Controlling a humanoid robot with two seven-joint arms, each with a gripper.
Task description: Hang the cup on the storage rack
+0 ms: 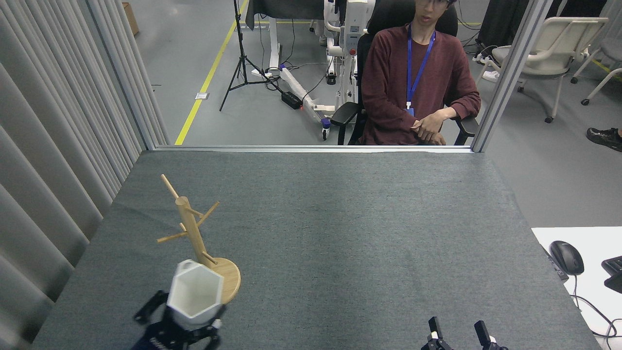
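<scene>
The white hexagonal cup is held upright, mouth up, at the lower left, with my left gripper shut on its lower part. Its rim tab points away from me, towards the post. The cup overlaps the near edge of the storage rack's round base in this view. The bamboo storage rack stands just behind it, its thin pegs bare. My right gripper sits at the bottom edge to the right, its two fingers apart with nothing between them.
Grey felt covers the table. A grey curtain runs along the left side. A person sits behind the far edge. A white desk with a mouse stands at the right.
</scene>
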